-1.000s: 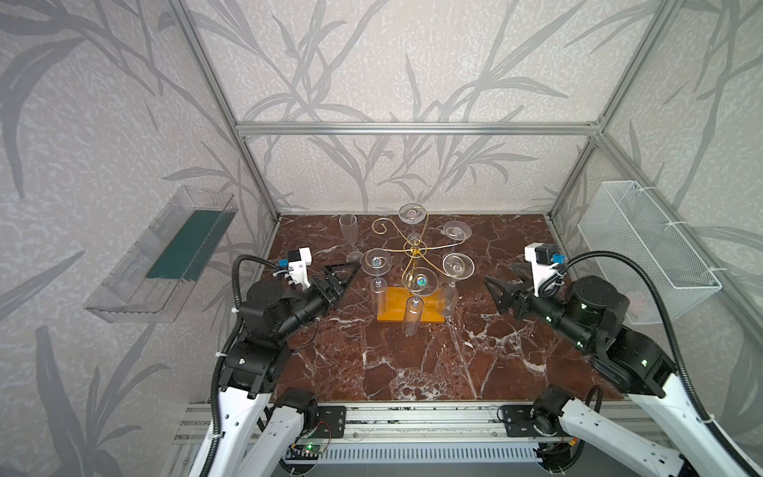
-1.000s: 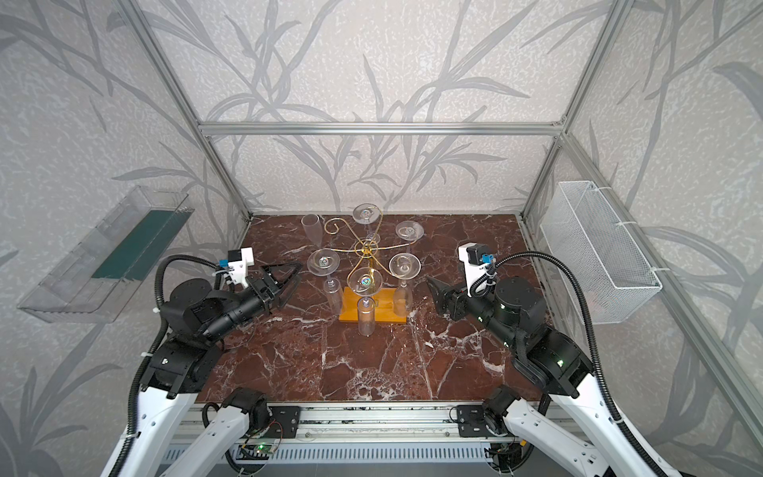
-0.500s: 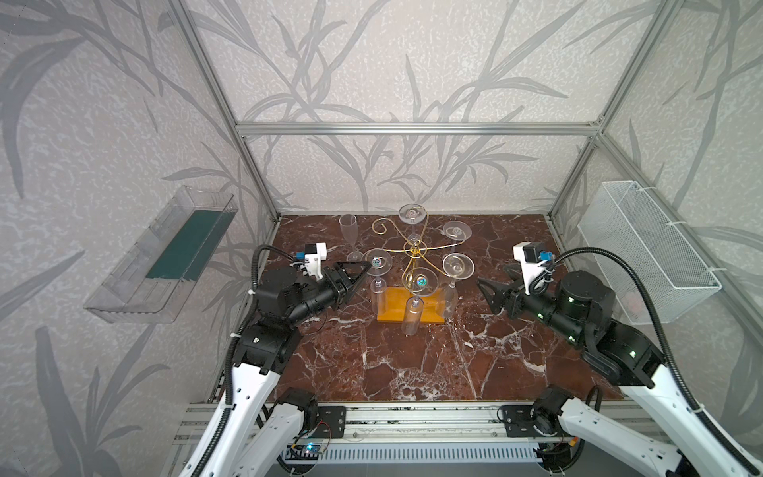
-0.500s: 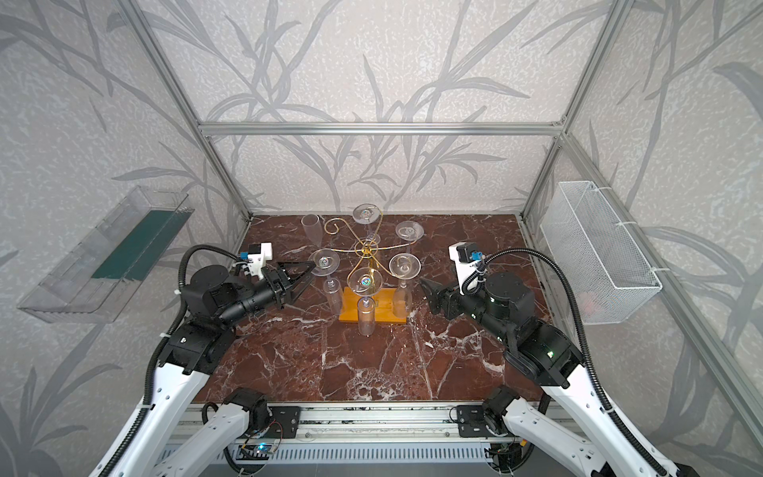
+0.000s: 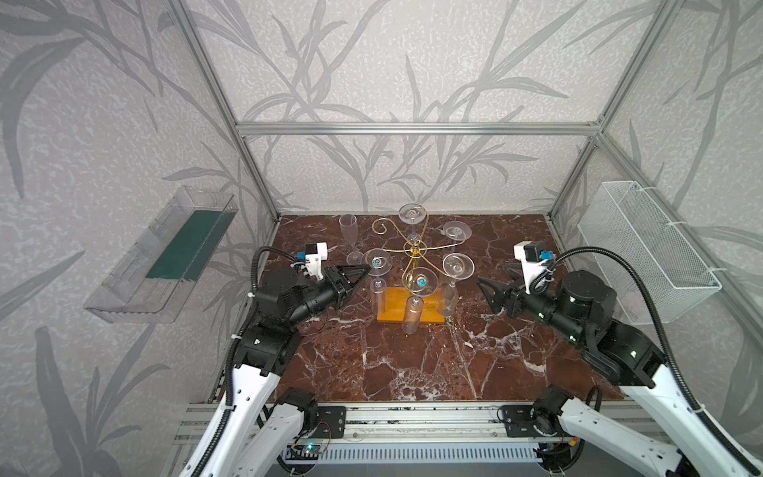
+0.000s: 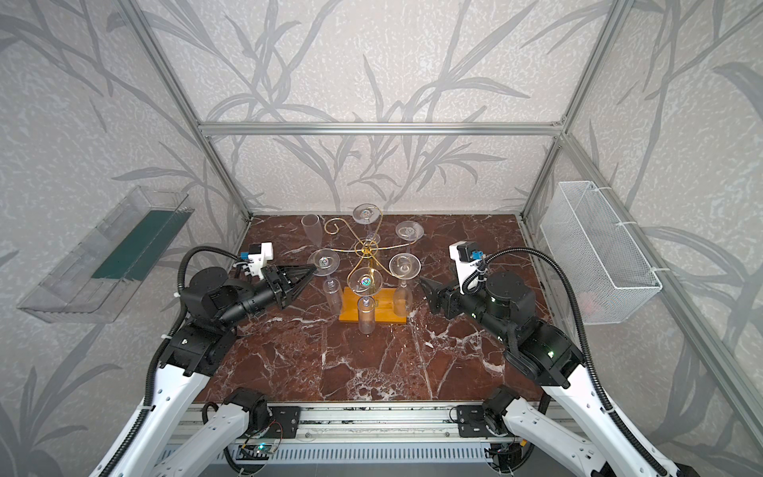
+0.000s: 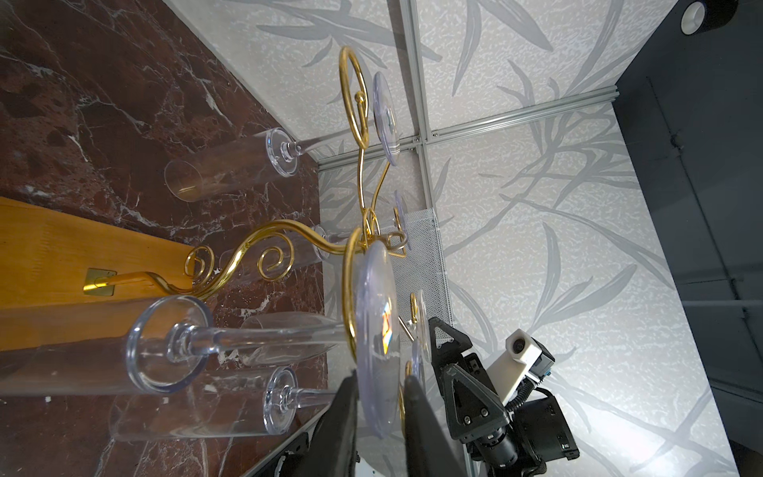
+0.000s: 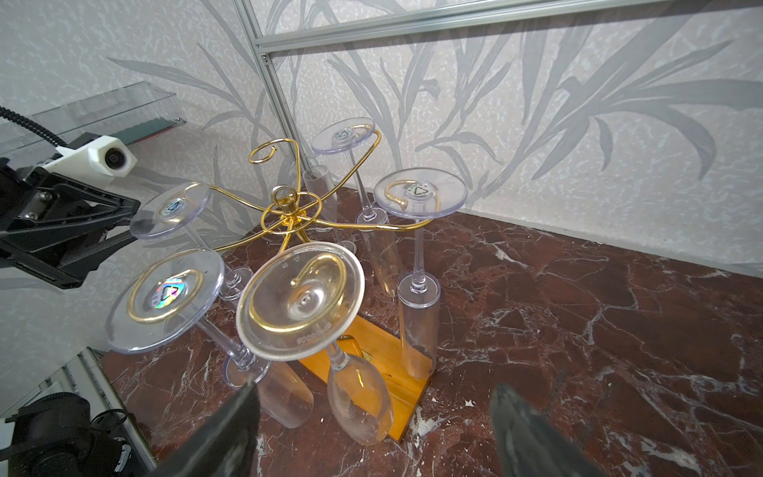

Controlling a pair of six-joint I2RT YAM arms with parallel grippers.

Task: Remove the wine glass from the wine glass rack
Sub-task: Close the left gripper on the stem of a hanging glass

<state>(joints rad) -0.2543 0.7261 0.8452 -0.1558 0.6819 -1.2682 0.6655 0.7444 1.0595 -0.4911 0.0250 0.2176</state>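
Marble tabletop [image 5: 371, 371]: wine glass [image 5: 377, 289] hangs bowl-down, stem vertical; left tool [image 5: 365, 270] narrow astride foot [image 7: 377, 330], grip unclear; right tool [image 5: 493, 274] wide, empty.

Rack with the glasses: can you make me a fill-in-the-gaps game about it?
The rack has ___ wire.
___ glasses hang upside down from it.
One flute stands ___ on the table.
The right gripper has its jaws ___.
Missing words: gold, five, upright, open.
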